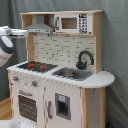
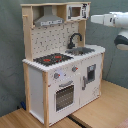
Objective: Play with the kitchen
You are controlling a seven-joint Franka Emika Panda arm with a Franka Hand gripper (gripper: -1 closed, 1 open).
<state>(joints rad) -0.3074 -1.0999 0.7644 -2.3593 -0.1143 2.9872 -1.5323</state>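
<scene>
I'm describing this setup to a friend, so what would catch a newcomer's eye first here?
The tall white and pale-wood kitchen fills the middle of both exterior views. Its black-red hob and black tap over the sink stand out on the counter. The white arm reaches in at hood height from the second exterior view's right.

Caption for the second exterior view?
White robot arm held level beside the toy kitchen, near its upper shelf.

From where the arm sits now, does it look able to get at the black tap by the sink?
Probably yes. The arm hangs beside the kitchen at upper-shelf height, and the black tap stands on the open counter below with nothing visible between them.
</scene>
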